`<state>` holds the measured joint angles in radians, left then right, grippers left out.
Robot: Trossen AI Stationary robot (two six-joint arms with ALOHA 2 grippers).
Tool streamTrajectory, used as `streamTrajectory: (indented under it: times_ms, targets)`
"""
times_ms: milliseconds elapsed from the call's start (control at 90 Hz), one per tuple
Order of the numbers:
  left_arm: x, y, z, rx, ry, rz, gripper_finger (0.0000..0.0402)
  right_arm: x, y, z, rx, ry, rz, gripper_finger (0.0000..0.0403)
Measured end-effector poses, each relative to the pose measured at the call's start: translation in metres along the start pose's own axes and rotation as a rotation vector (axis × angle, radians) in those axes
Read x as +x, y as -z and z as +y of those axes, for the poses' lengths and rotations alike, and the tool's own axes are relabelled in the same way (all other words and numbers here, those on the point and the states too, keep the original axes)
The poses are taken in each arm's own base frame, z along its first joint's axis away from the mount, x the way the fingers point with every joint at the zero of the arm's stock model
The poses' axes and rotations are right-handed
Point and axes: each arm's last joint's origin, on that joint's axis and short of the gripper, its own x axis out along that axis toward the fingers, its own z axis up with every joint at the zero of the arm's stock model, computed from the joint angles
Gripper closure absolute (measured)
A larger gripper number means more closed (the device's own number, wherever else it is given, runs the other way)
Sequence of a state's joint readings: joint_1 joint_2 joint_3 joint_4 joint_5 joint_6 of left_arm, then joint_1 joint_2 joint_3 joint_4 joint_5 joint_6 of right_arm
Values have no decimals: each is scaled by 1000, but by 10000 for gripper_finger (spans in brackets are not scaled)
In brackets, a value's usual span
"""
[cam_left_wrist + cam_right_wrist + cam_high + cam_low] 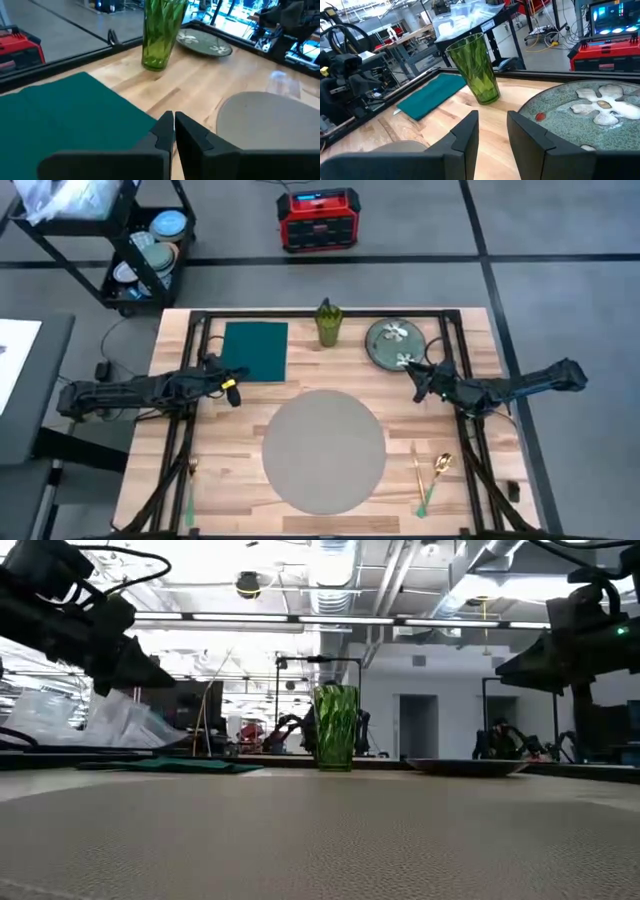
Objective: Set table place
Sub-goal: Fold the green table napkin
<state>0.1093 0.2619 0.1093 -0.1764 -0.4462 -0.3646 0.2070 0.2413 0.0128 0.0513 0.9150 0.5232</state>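
The round grey placemat (323, 450) lies flat in the middle of the wooden table (470, 340). At the far side lie a dark green napkin (254, 351) and a floral plate (392, 343), with a green glass (329, 325) standing between them. My left gripper (232, 388) is shut and hovers above the table, over the napkin's near edge. My right gripper (493, 125) is open and hovers just off the plate's near edge (555, 125), with nothing between its fingers.
A gold spoon (441, 466) and another green-handled piece (418, 480) lie to the right of the placemat. A fork (190, 490) lies near the left front corner. A black cart (150, 250) and a red box (317, 219) stand on the floor beyond the table.
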Motion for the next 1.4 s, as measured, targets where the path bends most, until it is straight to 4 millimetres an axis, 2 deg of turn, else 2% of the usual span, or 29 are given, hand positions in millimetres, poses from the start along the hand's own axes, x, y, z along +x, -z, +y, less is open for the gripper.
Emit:
streamTrajectory:
  times_ms: [400,500,589,689,767,867,978,1056,1133,1244,1311,1400]
  targets:
    - [0,-3,-1,-139,7,-24,402,0,0,0,0,0,0,312]
    - [-1,-15,-8,-147,167,-105,402,0,0,0,-49,4,1,312]
    - [-7,-35,-16,-185,318,-231,402,0,-1,0,-104,5,-4,312]
    - [-15,-69,-24,-198,329,-280,402,1,-2,-2,-180,33,-16,312]
    - [-20,-104,-34,-112,294,-245,402,2,-7,0,-97,36,-60,312]
    - [-20,-145,-44,-12,129,-81,402,2,-15,3,33,-24,-103,312]
    - [-4,-180,-45,5,-174,153,402,1,-23,12,65,-172,-85,312]
    - [17,-184,-32,-1,-399,363,402,0,-38,19,51,-196,-58,312]
    - [40,-174,-13,-7,-527,556,402,-2,-66,30,14,-167,-50,312]
    - [70,-155,18,-97,-431,704,396,-6,-116,46,-177,-65,-14,312]
    - [79,-145,37,-162,-364,745,384,-6,-145,58,-291,-7,33,312]
    - [84,-135,63,-277,-361,754,358,-4,-174,70,-428,91,132,307]
